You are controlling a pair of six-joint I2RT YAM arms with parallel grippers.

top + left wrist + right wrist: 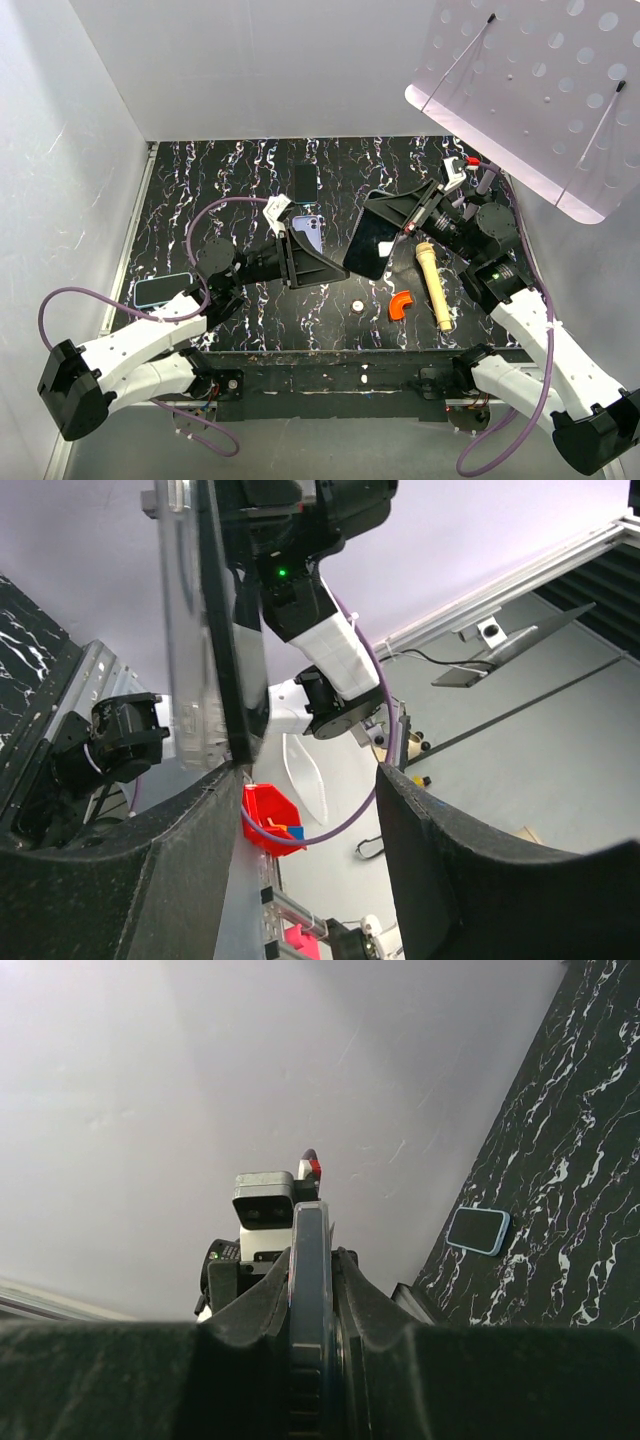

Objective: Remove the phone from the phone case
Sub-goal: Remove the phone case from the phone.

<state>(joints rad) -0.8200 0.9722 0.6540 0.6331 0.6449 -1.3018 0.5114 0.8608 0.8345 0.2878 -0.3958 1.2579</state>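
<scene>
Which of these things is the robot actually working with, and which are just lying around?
In the job: dark phone in clear plastic case, clamped in right fingers; left fingers open at its edge.
Lying about: flat black phone, light-blue cased phone, lilac phone, cream cylinder, orange curved piece.

I log table (250, 170) glossy black marble-look, phone case (190, 630) clear smooth plastic, phone (372, 245) glossy dark glass, left gripper fingers (440, 880) matt grainy black plastic, walls (80, 150) matt white.
</scene>
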